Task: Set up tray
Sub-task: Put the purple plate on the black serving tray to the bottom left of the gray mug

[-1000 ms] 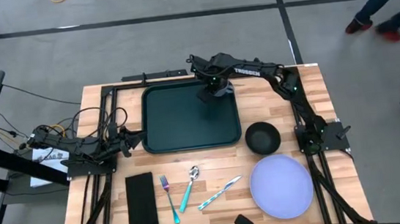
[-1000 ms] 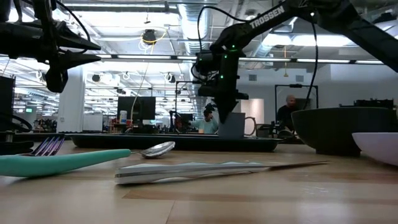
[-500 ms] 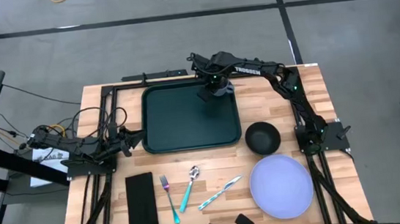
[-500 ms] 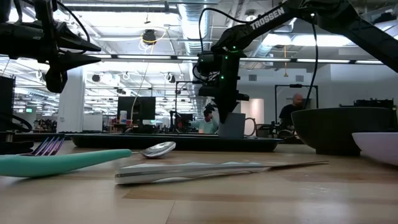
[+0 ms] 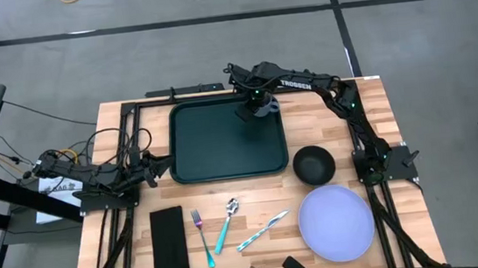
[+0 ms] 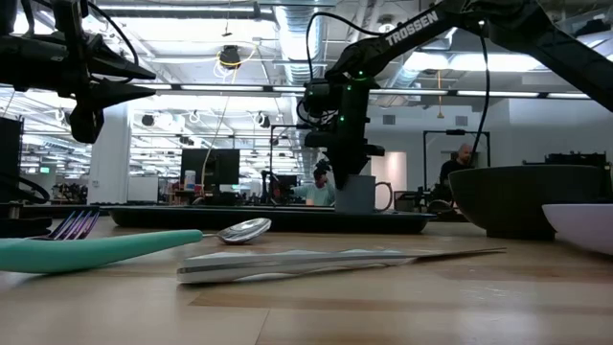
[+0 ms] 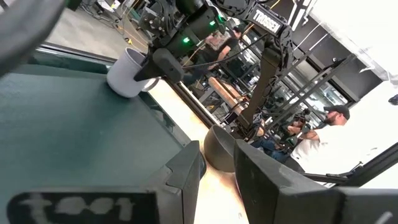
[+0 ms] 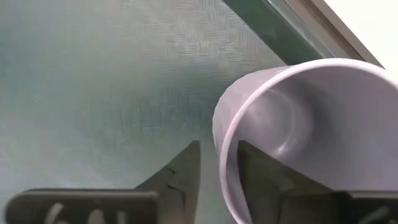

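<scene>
The dark green tray (image 5: 222, 144) lies at the table's far middle; it also shows in the low view (image 6: 287, 219) and the left wrist view (image 7: 62, 124). A pale grey mug (image 5: 269, 106) stands upright on the tray's far right corner, its handle toward the right (image 6: 383, 195). My right gripper (image 5: 256, 108) is over the mug, opening at its rim. My left gripper (image 5: 160, 169) waits at the tray's left edge, partly open and empty. My right gripper straddles the mug's wall at the rim (image 8: 219, 155), one finger (image 8: 255, 171) inside the mug and one (image 8: 186, 168) outside. The fingers come from above, pointing down, on the side away from the handle. The mug (image 6: 356, 194) stands upright with its bottom on the tray.
A black bowl (image 5: 313, 164) sits right of the tray and a lavender plate (image 5: 336, 221) at the near right. A black napkin (image 5: 168, 242), fork (image 5: 201, 237), teal-handled spoon (image 5: 226, 225) and knife (image 5: 262, 230) lie along the near edge. People stand in the room behind.
The mug in my right gripper has gone from slightly tilted to upright on the tray's far right corner. The gripper has stayed over it and begun to open.
</scene>
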Controlling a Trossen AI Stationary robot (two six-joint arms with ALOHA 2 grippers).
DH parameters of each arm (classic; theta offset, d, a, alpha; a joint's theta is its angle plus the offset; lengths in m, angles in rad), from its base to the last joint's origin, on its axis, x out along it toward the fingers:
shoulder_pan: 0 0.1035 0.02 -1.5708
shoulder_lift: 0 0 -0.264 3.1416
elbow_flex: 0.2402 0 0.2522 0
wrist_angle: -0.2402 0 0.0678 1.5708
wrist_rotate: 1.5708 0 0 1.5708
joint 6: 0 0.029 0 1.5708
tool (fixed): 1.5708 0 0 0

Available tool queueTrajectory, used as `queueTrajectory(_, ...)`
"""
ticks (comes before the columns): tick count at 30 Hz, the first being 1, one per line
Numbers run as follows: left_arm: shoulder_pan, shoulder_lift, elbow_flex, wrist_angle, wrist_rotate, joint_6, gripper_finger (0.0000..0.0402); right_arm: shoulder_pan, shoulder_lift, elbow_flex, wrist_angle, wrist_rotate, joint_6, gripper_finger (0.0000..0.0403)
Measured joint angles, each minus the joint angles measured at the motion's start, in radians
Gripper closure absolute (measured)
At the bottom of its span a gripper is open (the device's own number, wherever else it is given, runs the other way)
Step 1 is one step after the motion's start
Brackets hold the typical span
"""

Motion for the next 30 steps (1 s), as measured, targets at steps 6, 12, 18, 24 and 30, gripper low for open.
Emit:
queueTrajectory(6,0.000,0.000,0.000,-0.002,0.000,0.005,0.0315,0.000,-0.025,0.000,-0.009,0.045,-0.049,0.0255)
queueTrajectory(12,0.000,0.000,0.000,-0.002,0.000,0.023,0.0315,0.000,-0.113,0.000,-0.055,0.091,-0.045,0.0236)
queueTrajectory(18,0.000,0.000,0.000,-0.004,0.000,0.029,0.0315,0.045,-0.249,-0.001,-0.219,0.077,-0.001,0.0235)
queueTrajectory(24,0.000,0.001,-0.001,0.001,0.016,0.074,0.0315,0.187,-0.418,0.000,-0.268,0.051,0.037,0.0238)
queueTrajectory(30,0.000,0.001,-0.001,0.002,0.040,0.102,0.0315,0.371,-0.532,0.000,-0.424,0.068,0.214,0.0237)
